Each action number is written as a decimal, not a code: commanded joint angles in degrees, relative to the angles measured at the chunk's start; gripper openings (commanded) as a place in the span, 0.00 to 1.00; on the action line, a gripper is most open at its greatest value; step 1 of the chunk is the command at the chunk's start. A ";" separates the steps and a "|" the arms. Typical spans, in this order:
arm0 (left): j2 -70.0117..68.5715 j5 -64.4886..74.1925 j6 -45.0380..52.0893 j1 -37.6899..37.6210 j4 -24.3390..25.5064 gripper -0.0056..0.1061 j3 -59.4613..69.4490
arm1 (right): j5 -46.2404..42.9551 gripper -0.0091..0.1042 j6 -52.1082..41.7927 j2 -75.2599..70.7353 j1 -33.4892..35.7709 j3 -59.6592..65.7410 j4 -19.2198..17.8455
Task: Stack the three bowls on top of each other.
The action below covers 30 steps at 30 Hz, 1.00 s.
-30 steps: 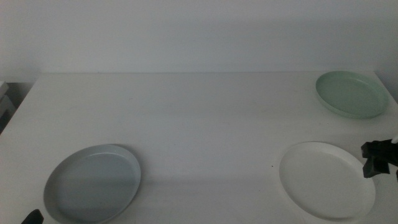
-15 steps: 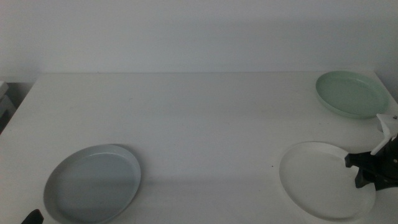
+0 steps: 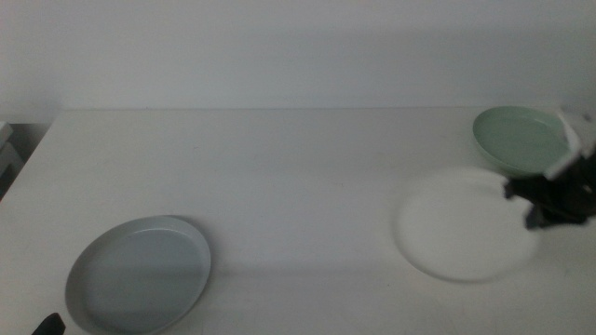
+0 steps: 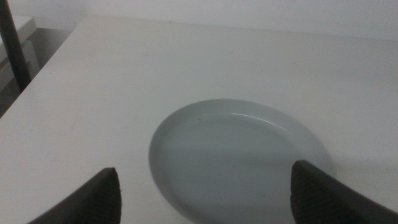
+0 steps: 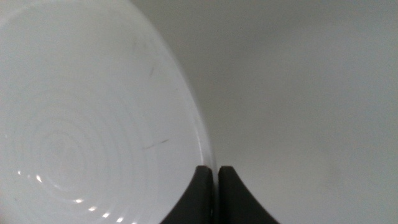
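Note:
The white bowl (image 3: 461, 223) is lifted off the table at the right and looks blurred by motion. My right gripper (image 3: 524, 205) is shut on its right rim; the right wrist view shows the jaws (image 5: 212, 180) pinched on the rim of the white bowl (image 5: 81, 118). The pale mint green bowl (image 3: 521, 138) sits at the far right, just beyond the gripper. The light grey-blue bowl (image 3: 140, 274) lies at the near left. My left gripper (image 4: 208, 196) is open and empty over the near side of the grey-blue bowl (image 4: 239, 155); only a dark tip (image 3: 47, 325) shows in the middle view.
The white table (image 3: 279, 167) stretches between the bowls. A pale wall stands behind its far edge. Dark furniture shows beyond the table's left edge (image 3: 7, 154).
My right gripper closed in on the white bowl's right rim, took hold, and has lifted it up and away toward the green bowl. The left arm has not moved.

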 commanded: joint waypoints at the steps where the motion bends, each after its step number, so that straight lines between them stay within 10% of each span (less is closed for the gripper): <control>1: -0.82 -4.17 -0.81 -0.01 -0.47 0.86 0.35 | -0.24 0.08 0.53 -2.68 3.25 -3.81 1.53; 14: -0.82 -4.17 -0.81 -0.01 -0.47 0.86 0.35 | -1.54 0.08 2.54 10.43 20.60 -15.86 6.77; 30: -0.82 -4.17 -0.81 -0.01 -0.47 0.86 0.35 | -6.30 0.09 -1.14 19.05 23.98 -16.71 9.77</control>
